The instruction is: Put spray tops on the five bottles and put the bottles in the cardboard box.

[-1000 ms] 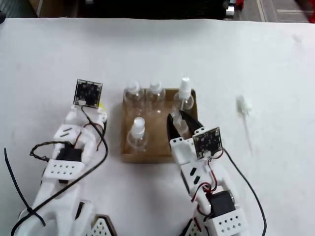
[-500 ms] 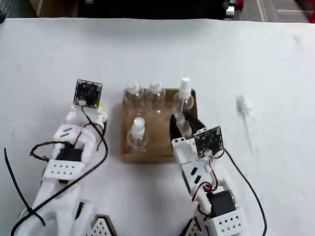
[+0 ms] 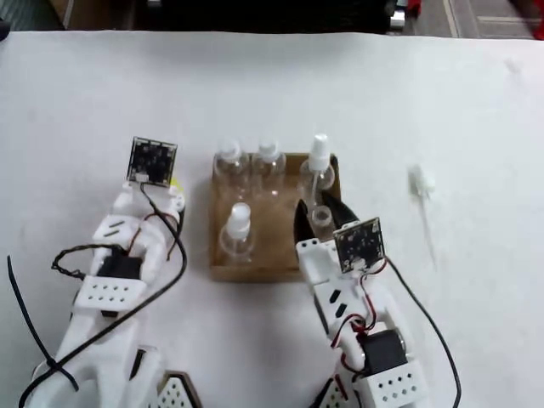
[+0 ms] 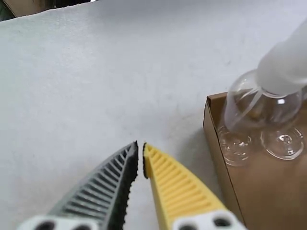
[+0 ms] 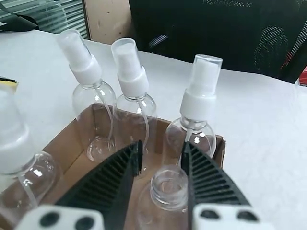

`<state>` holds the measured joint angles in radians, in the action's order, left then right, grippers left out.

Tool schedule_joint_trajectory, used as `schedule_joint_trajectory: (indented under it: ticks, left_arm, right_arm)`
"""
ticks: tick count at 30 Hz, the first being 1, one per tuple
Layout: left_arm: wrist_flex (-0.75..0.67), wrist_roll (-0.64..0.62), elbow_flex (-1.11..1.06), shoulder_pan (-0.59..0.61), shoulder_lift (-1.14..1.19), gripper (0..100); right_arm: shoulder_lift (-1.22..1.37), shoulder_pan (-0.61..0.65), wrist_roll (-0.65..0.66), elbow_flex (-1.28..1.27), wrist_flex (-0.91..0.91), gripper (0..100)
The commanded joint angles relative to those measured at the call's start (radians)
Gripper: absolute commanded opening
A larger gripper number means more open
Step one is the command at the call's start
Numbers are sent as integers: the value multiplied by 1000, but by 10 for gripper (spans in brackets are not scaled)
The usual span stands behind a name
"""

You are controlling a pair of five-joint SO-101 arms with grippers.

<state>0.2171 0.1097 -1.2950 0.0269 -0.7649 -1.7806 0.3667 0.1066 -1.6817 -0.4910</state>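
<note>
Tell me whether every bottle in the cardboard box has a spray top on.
No: the bottle between the right gripper's fingers has a bare, open neck.

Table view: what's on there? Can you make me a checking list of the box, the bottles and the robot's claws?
Surface: white table cover, flat.
Job's things: cardboard box holds five bottles; four bottles with spray tops stand upright, plus one uncapped bottle; a loose spray top lies on the cover right of the box.
Clutter: nothing seen.
Grippers: left gripper shut, over the cover beside the box; right gripper open, fingers either side of the uncapped bottle's neck.
Cables: black cable along the left arm; red and black wires on the right arm.
Surroundings: dark chair beyond the table.
</note>
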Motion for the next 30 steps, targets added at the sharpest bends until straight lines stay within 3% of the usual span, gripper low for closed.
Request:
schedule_joint_trajectory:
  ticks: [1,13,19,26,30]
  left_arm:
    - [-29,-6,-2,5,-4,23]
    - [-29,-6,-2,4,-1,23]
    - [-29,-6,-2,4,1,23]
    - [-29,-6,-2,5,1,23]
    - [-29,-6,-2,5,1,23]
  right_arm:
    - [-5,-7,78,-6,-5,108]
    - [-5,-4,84,3,-5,119]
    - [-5,-8,89,15,-8,269]
    - [-5,-8,83,127,-127,280]
    - [-5,-99,81,232,-147,281]
